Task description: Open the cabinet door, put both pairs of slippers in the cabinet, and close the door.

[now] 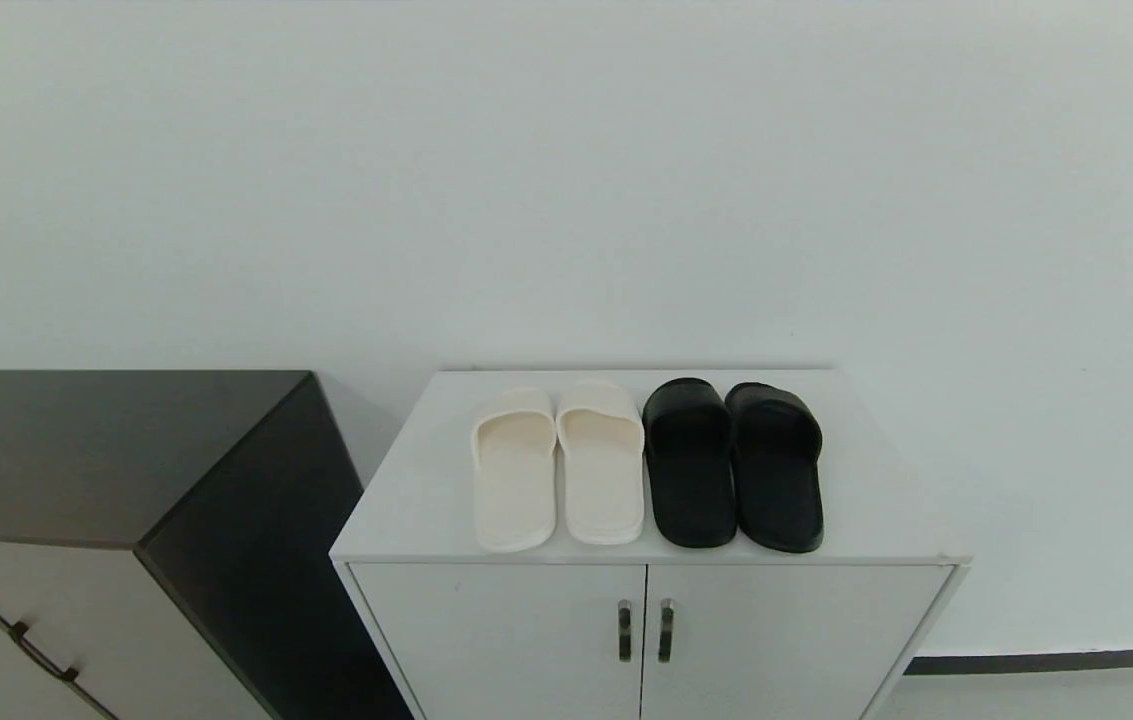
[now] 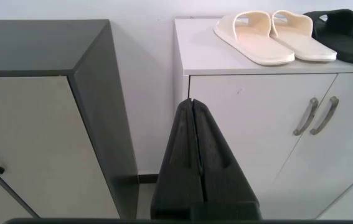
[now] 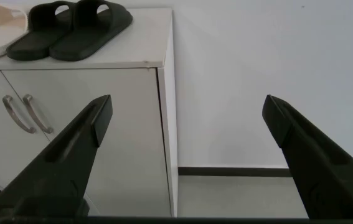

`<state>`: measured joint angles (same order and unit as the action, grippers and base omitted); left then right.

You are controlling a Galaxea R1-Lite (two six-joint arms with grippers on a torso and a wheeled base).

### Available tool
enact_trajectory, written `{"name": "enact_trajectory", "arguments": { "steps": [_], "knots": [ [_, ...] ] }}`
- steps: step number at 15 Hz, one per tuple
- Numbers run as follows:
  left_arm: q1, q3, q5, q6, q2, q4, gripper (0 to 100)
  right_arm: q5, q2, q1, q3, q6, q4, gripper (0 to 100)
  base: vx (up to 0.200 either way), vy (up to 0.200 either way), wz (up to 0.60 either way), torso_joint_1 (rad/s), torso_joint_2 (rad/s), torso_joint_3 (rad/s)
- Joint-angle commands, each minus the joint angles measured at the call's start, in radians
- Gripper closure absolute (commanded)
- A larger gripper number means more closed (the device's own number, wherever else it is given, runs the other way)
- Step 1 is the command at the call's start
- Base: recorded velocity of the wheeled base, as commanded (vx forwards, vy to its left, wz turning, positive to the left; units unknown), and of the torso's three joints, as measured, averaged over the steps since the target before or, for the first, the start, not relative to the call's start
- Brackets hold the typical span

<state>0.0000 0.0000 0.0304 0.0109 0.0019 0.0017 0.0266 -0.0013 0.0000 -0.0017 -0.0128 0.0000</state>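
The left claw (image 2: 192, 102) is pressed shut with nothing in it; the right claw (image 3: 187, 102) gapes wide, also empty. Ahead of both stands the white cabinet (image 1: 496, 640), doors closed. A dark cabinet (image 1: 106, 450) stands beside it, out past the left claw. On the white cabinet's top, beyond the claws, the cream slippers (image 1: 514, 470) sit just beside the black slippers (image 1: 691, 470), which are nearer the right claw. The handles (image 1: 624, 630) sit mid-front.

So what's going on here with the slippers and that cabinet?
Nothing is being handled yet. The white slippers and black slippers sit side by side on top of the white cabinet, whose doors are shut. The robot's left gripper, fingers together, and right gripper, fingers apart, are in front of it, holding nothing.
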Motion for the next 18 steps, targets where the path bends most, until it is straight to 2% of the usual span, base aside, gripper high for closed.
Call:
{"name": "enact_trajectory", "arguments": {
  "steps": [1, 8, 10, 11, 12, 14, 15, 16, 18],
  "knots": [
    [0.0, 0.0, 0.0, 0.0, 0.001, 0.0, 100, 0.001, 0.001, 0.0, 0.0, 0.0, 0.0, 0, 0.0, 0.0, 0.0, 0.0, 0.0, 0.0],
    [0.0, 0.0, 0.0, 0.003, 0.001, 0.0, 100, -0.002, 0.001, 0.0, 0.0, -0.003, -0.003, 0, 0.0, 0.0, 0.0, 0.0, 0.0, 0.0],
    [0.0, 0.0, 0.0, 0.003, 0.001, 0.0, 100, -0.005, 0.001, 0.0, -0.006, 0.048, -0.026, 0, 0.0, 0.0, 0.0, 0.0, 0.0, 0.0],
    [0.0, 0.0, 0.0, 0.003, 0.001, 0.0, 100, 0.009, 0.017, 0.006, -0.112, 0.109, -0.075, 0, 0.0, 0.0, 0.0, 0.0, 0.0, 0.0],
    [0.0, 0.0, 0.002, 0.001, 0.001, 0.0, 100, 0.022, 0.103, 0.015, -0.231, 0.135, -0.046, 0, 0.0, 0.0, 0.0, 0.0, 0.0, 0.0],
    [0.0, 0.0, 0.002, 0.001, 0.001, 0.0, 100, 0.162, 0.31, 0.018, -0.254, 0.027, 0.026, 0, 0.0, 0.0, 0.0, 0.0, 0.0, 0.0],
    [0.0, 0.0, 0.002, 0.001, 0.001, 0.0, 100, 0.205, 0.442, 0.018, -0.259, 0.024, 0.006, 0, 0.0, 0.0, 0.0, 0.0, 0.0, 0.0],
    [0.0, 0.0, 0.002, 0.001, 0.001, 0.0, 100, 0.213, 0.534, 0.029, -0.262, 0.022, -0.037, 0, 0.0, 0.0, 0.0, 0.0, 0.0, 0.0],
    [0.0, 0.0, 0.002, 0.001, 0.001, 0.0, 100, 0.194, 0.836, 0.14, -0.264, 0.03, -0.301, 0, 0.0, 0.0, 0.0, 0.0, 0.0, 0.0]
  ]
}}
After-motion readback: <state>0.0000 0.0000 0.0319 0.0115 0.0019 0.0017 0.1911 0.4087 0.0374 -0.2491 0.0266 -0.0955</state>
